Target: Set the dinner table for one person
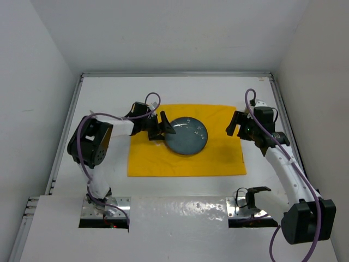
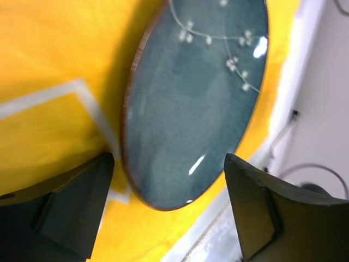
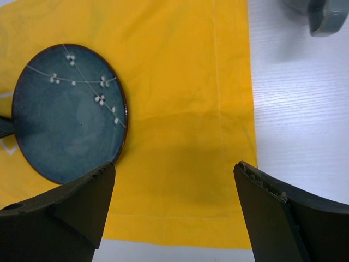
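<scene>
The blue blossom-patterned plate (image 1: 186,136) lay flat on the yellow placemat (image 1: 218,161), around the middle of the dinner table (image 1: 180,90). The left gripper (image 2: 168,160) stood at its 9 o'clock rim, jaws spread clear of it. The right gripper (image 3: 174,165), equally wide and empty, hovered over the mat's 3 o'clock edge.

Plate placing looked done. Next the left arm would need to back away, and cutlery would have to be found.

Only the right wrist view showed a grey-blue object (image 3: 323,16) at 1 o'clock, too cropped to name. The left wrist view showed the mat's white outline (image 2: 54,98), mostly hidden overhead.

A blue plate (image 3: 68,112) lies on a yellow placemat (image 3: 180,109), right claw (image 3: 174,169) spread wide.
</scene>
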Motion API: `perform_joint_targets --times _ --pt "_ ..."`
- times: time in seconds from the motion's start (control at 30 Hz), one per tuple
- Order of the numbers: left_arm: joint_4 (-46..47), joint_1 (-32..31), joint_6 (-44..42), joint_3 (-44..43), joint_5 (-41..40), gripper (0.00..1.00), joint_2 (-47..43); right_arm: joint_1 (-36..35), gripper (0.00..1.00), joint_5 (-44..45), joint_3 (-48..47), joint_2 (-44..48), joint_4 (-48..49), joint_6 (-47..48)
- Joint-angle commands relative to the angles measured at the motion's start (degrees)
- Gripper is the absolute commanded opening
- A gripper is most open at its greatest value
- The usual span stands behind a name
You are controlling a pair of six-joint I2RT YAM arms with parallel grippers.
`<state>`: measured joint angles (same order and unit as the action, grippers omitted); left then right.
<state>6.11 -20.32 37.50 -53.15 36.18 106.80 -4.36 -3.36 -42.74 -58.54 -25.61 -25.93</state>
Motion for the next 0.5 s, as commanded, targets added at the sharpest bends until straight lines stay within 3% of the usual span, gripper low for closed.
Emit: perform_joint_targets --times 0.0,0.33,0.47 --pt "-12.25 -0.34 -5.32 -3.18 -8.22 0.82 -4.93 -0.39 0.89 4.83 -1.2 0.54 1.35 -0.52" --pt "-32.2 0.01 -14.63 -7.24 -33.17 0.89 -21.97 -0.3 0.81 20.13 -11.73 -8.94 -2.95 0.61" --pt "-33.53 1.59 -17.71 -3.12 -35.92 0.91 -31.55 0.66 0.8 24.44 -17.1 -17.11 -3.84 7.63"
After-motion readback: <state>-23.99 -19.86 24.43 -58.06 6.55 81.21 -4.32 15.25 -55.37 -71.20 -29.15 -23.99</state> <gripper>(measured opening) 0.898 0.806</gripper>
